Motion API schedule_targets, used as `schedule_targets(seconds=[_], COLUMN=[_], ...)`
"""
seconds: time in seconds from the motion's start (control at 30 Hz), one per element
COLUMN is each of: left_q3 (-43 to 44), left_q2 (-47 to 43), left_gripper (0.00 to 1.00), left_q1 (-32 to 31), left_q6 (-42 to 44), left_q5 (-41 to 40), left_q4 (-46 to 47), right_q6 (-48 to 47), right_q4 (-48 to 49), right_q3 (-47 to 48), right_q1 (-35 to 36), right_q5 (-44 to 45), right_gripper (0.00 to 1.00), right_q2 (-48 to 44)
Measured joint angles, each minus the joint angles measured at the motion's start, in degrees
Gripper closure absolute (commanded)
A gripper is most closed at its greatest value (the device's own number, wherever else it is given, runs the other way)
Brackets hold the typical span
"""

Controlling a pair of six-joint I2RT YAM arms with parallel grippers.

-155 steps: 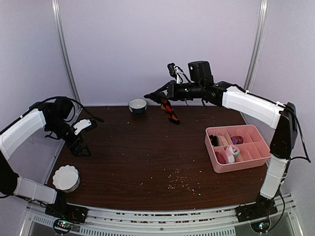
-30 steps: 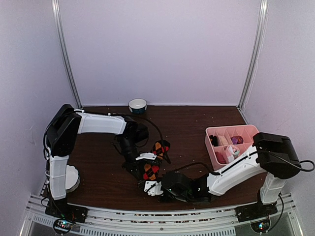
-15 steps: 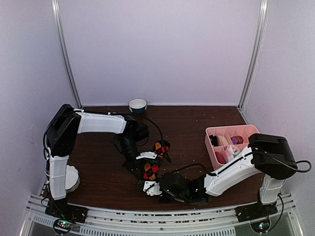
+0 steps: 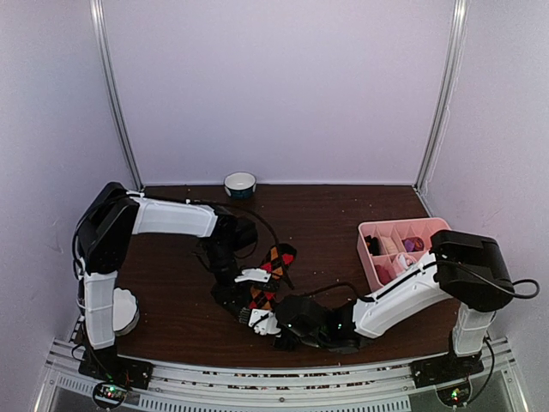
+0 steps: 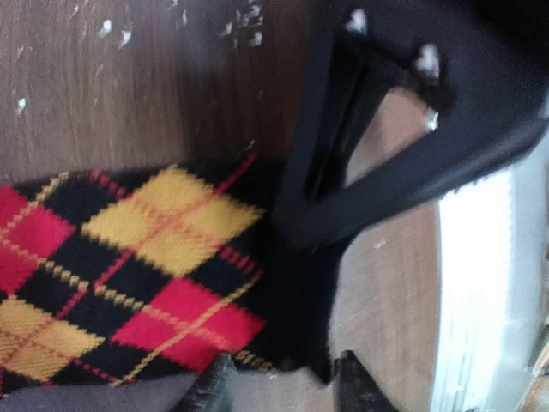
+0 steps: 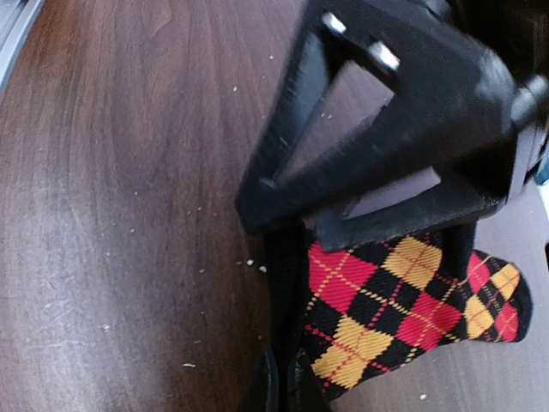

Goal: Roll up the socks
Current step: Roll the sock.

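A black sock with red, orange and yellow argyle diamonds (image 4: 273, 268) lies flat on the dark wooden table (image 4: 171, 257), near the front middle. My left gripper (image 4: 247, 296) hangs low over its near end, fingers (image 5: 214, 390) apart, with the sock's (image 5: 129, 257) black edge between them. My right gripper (image 4: 268, 323) reaches in from the right, shut on the black cuff edge of the sock (image 6: 403, 300). Its fingers (image 6: 268, 388) are pressed together on the fabric. Each wrist view shows the other gripper's black frame (image 5: 386, 129) (image 6: 412, 129) close above the sock.
A pink divided tray (image 4: 450, 236) at the right holds small rolled bundles, one of them purple (image 4: 413, 245). A blue-rimmed bowl (image 4: 240, 184) stands at the back edge and a white fluted cup (image 4: 120, 311) at the front left. Crumbs are scattered on the wood.
My left gripper has closed partway at the sock's near end. My right gripper has closed on the cuff edge and brought the sock down from the back to the front.
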Motion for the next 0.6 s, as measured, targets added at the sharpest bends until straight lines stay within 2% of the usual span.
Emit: schedule_targets(seconds=[0.1, 0.13, 0.17, 0.33, 0.5, 0.6], left_q3=[-4.6, -6.0, -7.2, -8.5, -5.6, -9.0], left_q2=[-3.4, -4.9, -6.7, -14.1, -12.7, -14.0], left_gripper=[0.28, 0.14, 0.04, 0.02, 0.02, 0.02], left_q1=[0.2, 0.2, 0.4, 3.2, 12.6, 15.9], left_q6=[-2.7, -3.7, -5.0, -10.3, -12.2, -11.5], left_q5=[-3.8, -5.1, -6.6, -13.6, -11.5, -12.4], left_q4=[5.6, 7.3, 9.0, 15.8, 16.2, 19.8], right_q6=[2.6, 3.7, 4.9, 11.3, 17.0, 20.3], right_q4=[-1.6, -2.1, -2.6, -3.3, -4.9, -8.0], right_q3=[-0.1, -0.2, -0.3, -0.5, 0.3, 2.3], right_q1=[-0.6, -0.9, -1.3, -4.4, -8.4, -11.0], right_q5=[-3.1, -4.5, -6.0, -15.0, -24.9, -31.6], right_gripper=[1.00, 1.00, 1.00, 1.00, 1.00, 1.00], right_q2=[0.0, 0.0, 0.0, -0.4, -0.4, 0.1])
